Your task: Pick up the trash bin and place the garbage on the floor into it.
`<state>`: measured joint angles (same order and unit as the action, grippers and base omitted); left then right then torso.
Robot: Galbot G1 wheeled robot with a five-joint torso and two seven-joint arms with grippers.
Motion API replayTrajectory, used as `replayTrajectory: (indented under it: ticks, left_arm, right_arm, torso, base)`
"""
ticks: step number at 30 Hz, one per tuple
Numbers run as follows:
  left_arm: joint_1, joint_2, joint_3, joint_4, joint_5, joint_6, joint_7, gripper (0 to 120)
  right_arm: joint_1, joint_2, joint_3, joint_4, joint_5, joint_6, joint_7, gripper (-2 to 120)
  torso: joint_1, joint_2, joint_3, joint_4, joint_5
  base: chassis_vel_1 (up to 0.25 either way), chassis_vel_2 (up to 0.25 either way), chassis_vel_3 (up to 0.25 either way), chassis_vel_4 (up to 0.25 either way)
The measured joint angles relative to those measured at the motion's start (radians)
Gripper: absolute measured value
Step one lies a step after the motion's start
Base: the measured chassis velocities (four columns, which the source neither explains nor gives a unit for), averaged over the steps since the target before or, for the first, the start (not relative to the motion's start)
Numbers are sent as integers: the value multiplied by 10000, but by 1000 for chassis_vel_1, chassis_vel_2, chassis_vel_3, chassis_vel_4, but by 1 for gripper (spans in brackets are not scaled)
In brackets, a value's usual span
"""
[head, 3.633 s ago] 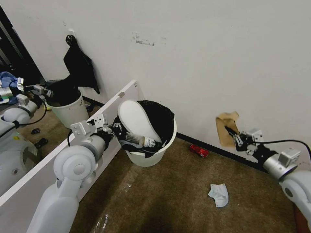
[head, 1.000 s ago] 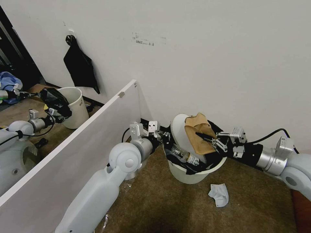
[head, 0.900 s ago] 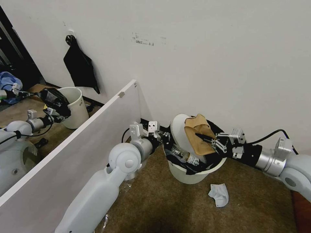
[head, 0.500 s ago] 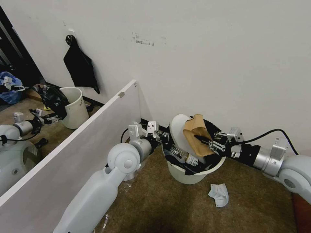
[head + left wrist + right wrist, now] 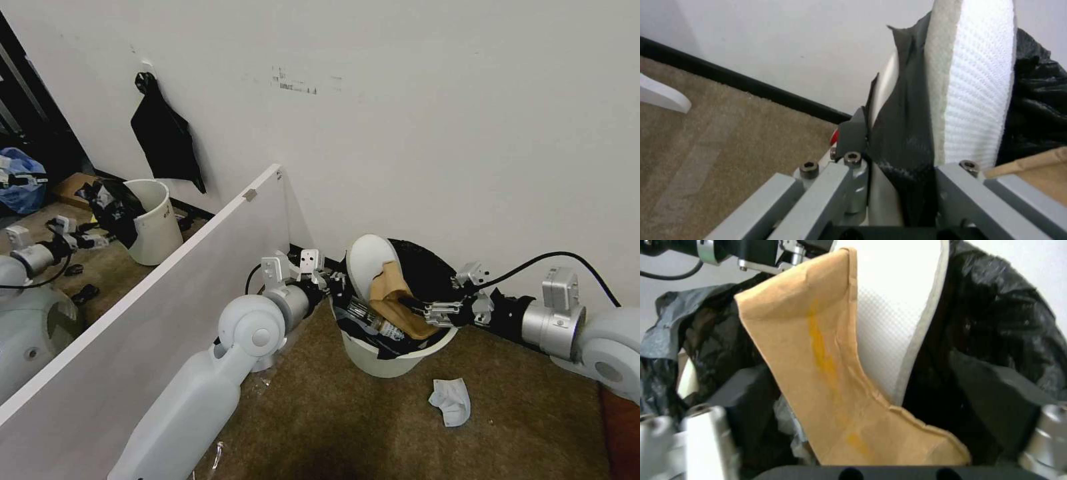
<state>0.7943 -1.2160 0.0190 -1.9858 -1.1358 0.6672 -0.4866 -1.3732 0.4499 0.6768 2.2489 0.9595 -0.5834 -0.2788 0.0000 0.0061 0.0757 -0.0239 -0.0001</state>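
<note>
Our two arms meet at the trash bin held up above the carpeted floor by the wall.

From our head camera, we see our left gripper clamped on the bin's left rim, pinching the black liner. Our right gripper reaches into the bin's mouth with the tan crumpled paper between its jaws, beside a white slipper standing upright inside. A crumpled tissue lies on the floor just in front of the bin. In our left wrist view, the fingers are closed on the liner-covered rim, the slipper close behind. In our right wrist view, the paper lies between the spread fingers, resting against the slipper and black liner.
</note>
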Motion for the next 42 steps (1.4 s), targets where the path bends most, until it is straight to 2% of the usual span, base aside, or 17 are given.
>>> replayTrajectory:
  ticks: [9, 11, 12, 15, 16, 18, 26, 35, 42]
  left_arm:
    - [7, -10, -66, 35, 31, -4, 4, 4]
    - [7, -6, -98, 36, 37, -6, 4, 4]
    - [7, -6, -98, 36, 37, -6, 4, 4]
    - [8, 2, -120, 14, 48, -8, -1, 4]
    - [8, 2, -120, 14, 48, -8, -1, 4]
    - [39, -3, -128, -11, 68, -13, -9, 4]
    - [162, 46, -238, -71, 81, -17, -19, 4]
    - [238, 128, -654, -74, -1, -18, -49, 4]
    - [404, 259, -984, -77, -21, -18, -57, 4]
  right_arm:
    - [107, 86, 126, 258, 145, -195, 234, 100]
    - [158, 79, 148, 507, 626, -709, 948, 100]
    - [158, 79, 148, 507, 626, -709, 948, 100]
    - [279, 59, 241, 911, 1609, -1517, 1782, 100]
    - [279, 59, 241, 911, 1609, -1517, 1782, 100]
    - [306, 63, 240, 1091, 1948, -1589, 2464, 100]
    - [364, 177, 468, 1185, 1981, -1595, 2440, 100]
    - [395, 192, 622, 1443, 2001, -909, 2023, 100]
    - [389, 324, 1003, 1474, 1502, 178, 1289, 100]
  torso:
    - [1, 0, 0, 0, 0]
    - [1, 0, 0, 0, 0]
    - [1, 0, 0, 0, 0]
    - [0, 0, 0, 0, 0]
    - [0, 0, 0, 0, 0]
    - [0, 0, 0, 0, 1]
    - [0, 0, 0, 0, 1]
    - [0, 0, 0, 0, 1]
    - [0, 0, 0, 0, 0]
  base:
    - [0, 0, 0, 0]
    - [0, 0, 0, 0]
    - [0, 0, 0, 0]
    - [0, 0, 0, 0]
    - [0, 0, 0, 0]
    - [0, 0, 0, 0]
    - [0, 0, 0, 0]
    - [0, 0, 0, 0]
    - [0, 0, 0, 0]
